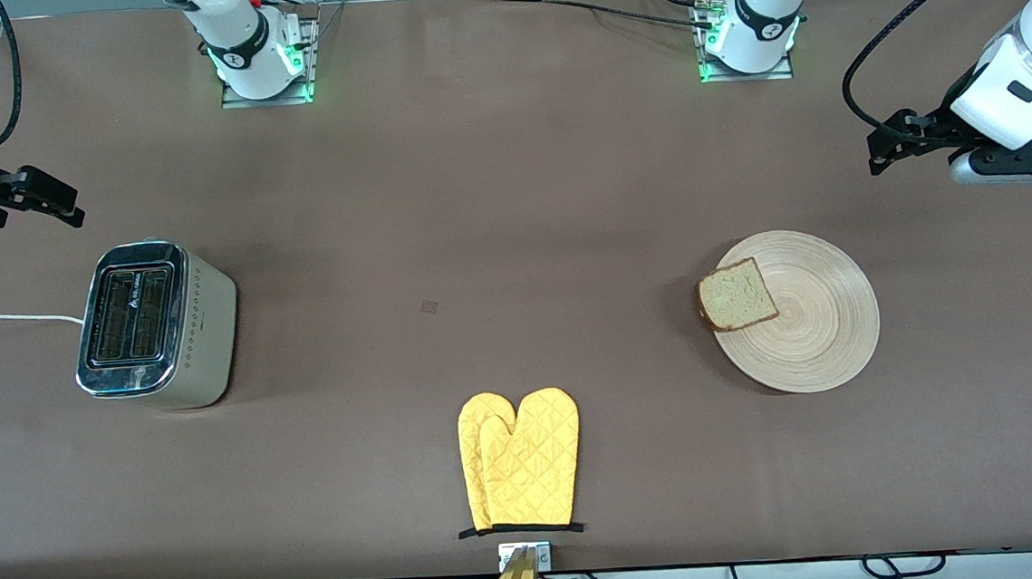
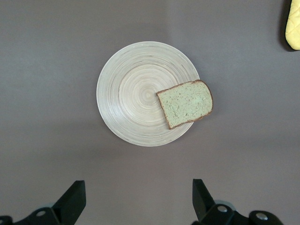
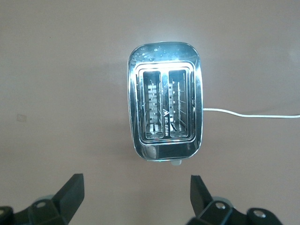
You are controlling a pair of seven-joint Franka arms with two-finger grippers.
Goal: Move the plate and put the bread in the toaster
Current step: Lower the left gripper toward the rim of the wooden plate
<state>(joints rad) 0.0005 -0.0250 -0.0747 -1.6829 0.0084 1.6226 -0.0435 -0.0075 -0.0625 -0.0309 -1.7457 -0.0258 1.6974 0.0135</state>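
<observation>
Here, bread (image 1: 737, 297) overhanging plate (image 1: 809, 323) edge, toaster (image 1: 153, 324) well apart

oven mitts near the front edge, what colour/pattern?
Yellow oven mitts, quilted in a diamond stitch, with black trim at the cuffs. The front view shows them best.

The round pale-tan wooden plate (image 1: 815, 341) shows fine concentric ring grain. On it, the square slice of light brown bread (image 1: 736, 296) has a darker brown crust. The boxy chrome-topped toaster (image 1: 155, 324) has cream sides dotted in rows. Quilted yellow oven mitts (image 1: 519, 459) carry diamond stitching.
</observation>
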